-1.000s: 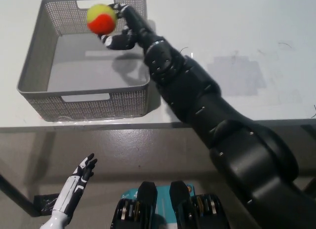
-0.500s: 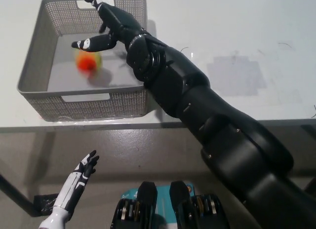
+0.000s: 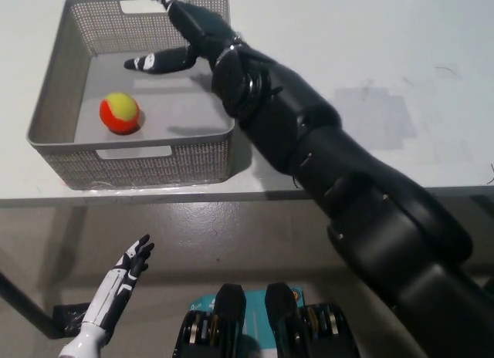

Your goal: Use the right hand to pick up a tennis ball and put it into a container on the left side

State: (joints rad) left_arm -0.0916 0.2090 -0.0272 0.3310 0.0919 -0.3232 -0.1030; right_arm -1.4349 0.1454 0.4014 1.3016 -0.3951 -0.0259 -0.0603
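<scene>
Table (image 3: 370,80): I see a white tabletop filling the upper part of the head view, its front edge running across the middle. A faint grey rectangular patch (image 3: 369,117) marks its surface to the right of centre.

Right arm (image 3: 332,165): I note the black arm coming in from the bottom right and reaching diagonally across the table edge toward the upper left, its forearm passing over the container's right wall.

Container (image 3: 54,88): I record a grey perforated basket with cut-out handles in its short walls, standing on the table at the upper left, close to the front edge. Its floor is plain grey.

Right hand (image 3: 185,38): I see it poised over the container's far right part, released, fingers spread and holding nothing. One finger points left across the basket interior; the others reach toward the far wall near the handle slot. It is well apart from the ball.

Left hand (image 3: 123,277): I see the white hand at the lower left, below the table edge, resting in the air with fingers extended and apart, grasping nothing.

Tennis ball (image 3: 120,113): I find a yellow and orange ball lying on the container floor, in the near left part, close to the front wall. Nothing touches it but the floor.
</scene>
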